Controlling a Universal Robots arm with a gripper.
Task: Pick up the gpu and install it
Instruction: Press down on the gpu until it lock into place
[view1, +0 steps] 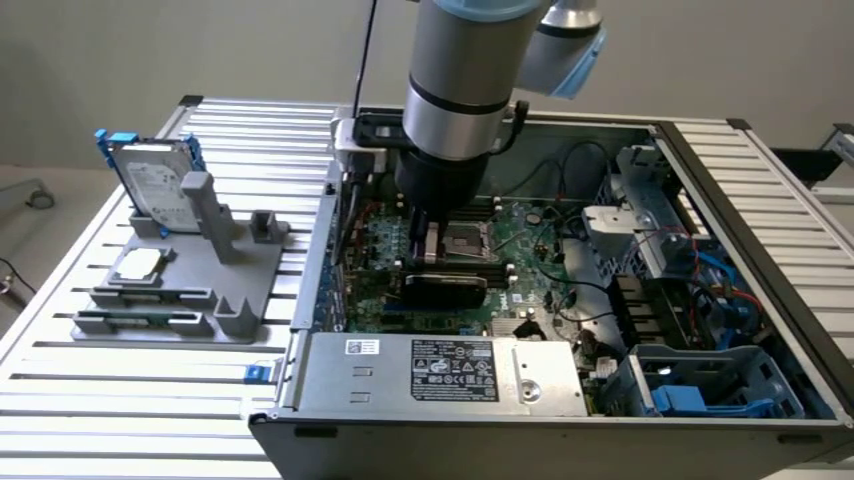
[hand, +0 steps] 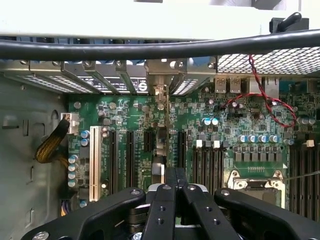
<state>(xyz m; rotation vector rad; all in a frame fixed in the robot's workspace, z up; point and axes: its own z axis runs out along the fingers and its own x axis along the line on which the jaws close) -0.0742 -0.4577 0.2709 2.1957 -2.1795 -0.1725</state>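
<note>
1. An open computer case (view1: 747, 190) lies on a slatted metal table (view1: 80, 400) and takes up the half toward the exterior view's right edge.
2. The arm reaches down into the case. Its claw (view1: 427, 238) is low over the green main board (view1: 534, 250), near the case wall that faces the table's middle.
3. From the wrist view, the claw (hand: 176, 176) is closed right down, with its two black fingers (hand: 170, 180) pressed together.
4. The graphics card (hand: 159, 145) stands on edge among the long black slots on the board. It appears as a thin strip running from the fingertips toward the row of metal slot covers (hand: 115, 80) at the case's back wall.
5. The fingertips meet the near end of the card's top edge, but the claw is not holding it. The contact itself is partly hidden behind the fingers.
6. The processor socket (hand: 257, 185) sits on the board just to one side of the claw.
7. A silver power supply box (view1: 441, 370) fills the case's corner nearest the table's front edge.
8. A grey holder (view1: 254, 280) stands on the table toward the exterior view's left edge, apart from the case.
9. A hard drive (view1: 147, 180) in a blue frame stands upright at the holder's far end.
10. A memory stick (view1: 134, 320) lies at the holder's near end.
</note>
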